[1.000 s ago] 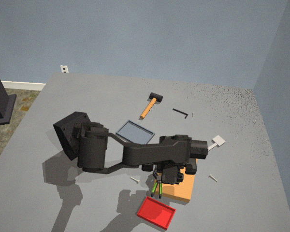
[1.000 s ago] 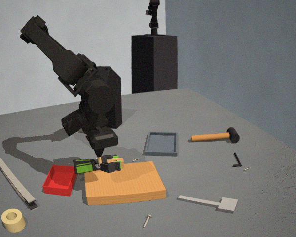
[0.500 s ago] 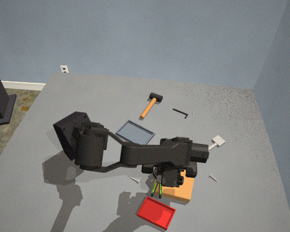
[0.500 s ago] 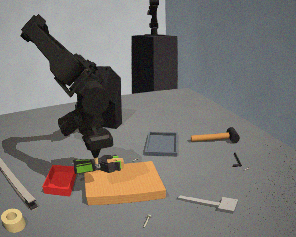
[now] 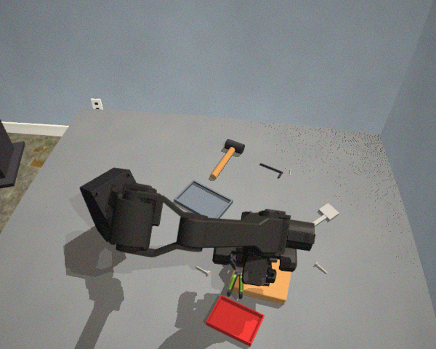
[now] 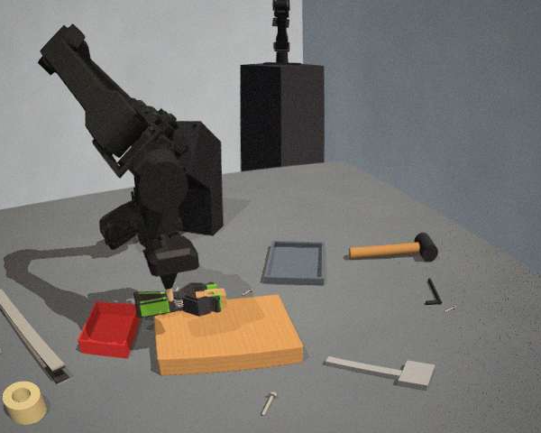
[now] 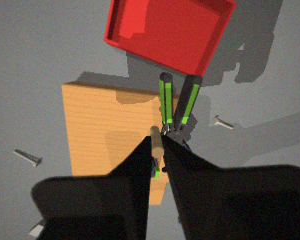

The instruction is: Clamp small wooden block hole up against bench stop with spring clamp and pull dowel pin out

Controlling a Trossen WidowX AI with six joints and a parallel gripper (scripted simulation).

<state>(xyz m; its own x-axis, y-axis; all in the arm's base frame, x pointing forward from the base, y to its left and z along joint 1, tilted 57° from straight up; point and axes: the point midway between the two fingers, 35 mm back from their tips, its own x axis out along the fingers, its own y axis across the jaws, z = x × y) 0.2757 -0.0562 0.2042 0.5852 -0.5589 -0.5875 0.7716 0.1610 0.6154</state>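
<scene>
My gripper (image 6: pixel 169 287) (image 7: pixel 156 140) is shut on the dowel pin (image 6: pixel 169 295) (image 7: pixel 156 139). The pin points downward above the green-and-black spring clamp (image 5: pixel 232 283) (image 6: pixel 153 306) (image 7: pixel 168 102), beside the block and apart from it. The clamp lies at the edge of the wooden board (image 5: pixel 265 293) (image 6: pixel 233 333) (image 7: pixel 92 115), its handles toward the red tray. Its jaws are around the small wooden block (image 6: pixel 206 292). The fingers hide the block in the wrist view. The bench stop cannot be told apart from the block, and the block's flatness cannot be judged.
The red tray (image 5: pixel 235 319) (image 6: pixel 110 328) (image 7: pixel 165 30) is close to the clamp handles. A grey tray (image 5: pixel 203 199) (image 6: pixel 294 262), a mallet (image 5: pixel 222 163) (image 6: pixel 385 250), a hex key (image 5: pixel 270 167) (image 6: pixel 434 290), a tape roll (image 6: pixel 24 409) and several screws lie around.
</scene>
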